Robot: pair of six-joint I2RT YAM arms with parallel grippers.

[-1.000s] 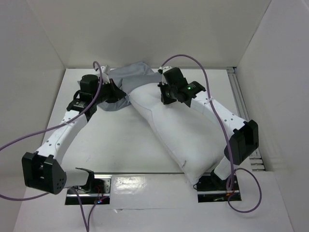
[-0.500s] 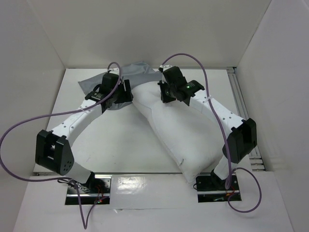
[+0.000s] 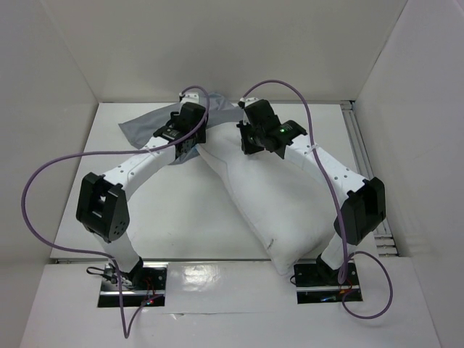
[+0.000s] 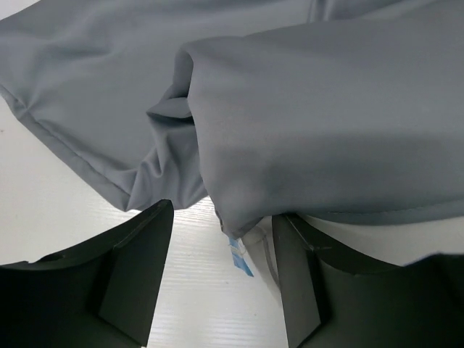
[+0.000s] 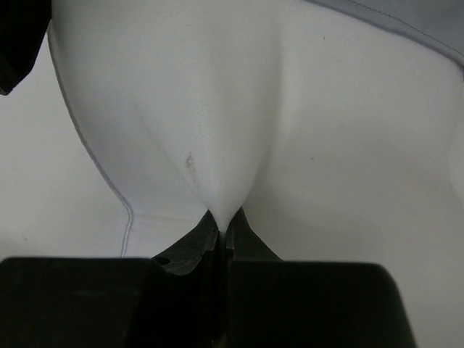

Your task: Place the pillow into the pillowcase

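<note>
Regrasping pillowcase (image 4: 326, 109), left fingers (image 4: 134, 268) newly apart

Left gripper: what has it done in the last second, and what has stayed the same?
The left gripper let go of the pillowcase, opened, and swung to the right, toward the pillow; the released pillowcase now lies spread out to the left. The right gripper stays pinched shut on the pillow, which has hardly moved.

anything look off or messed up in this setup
Nothing damaged. The pillowcase is bunched and creased at the far end, covering only the tip of the pillow, which lies diagonally. A dark smudge marks the pillow near the right gripper.
</note>
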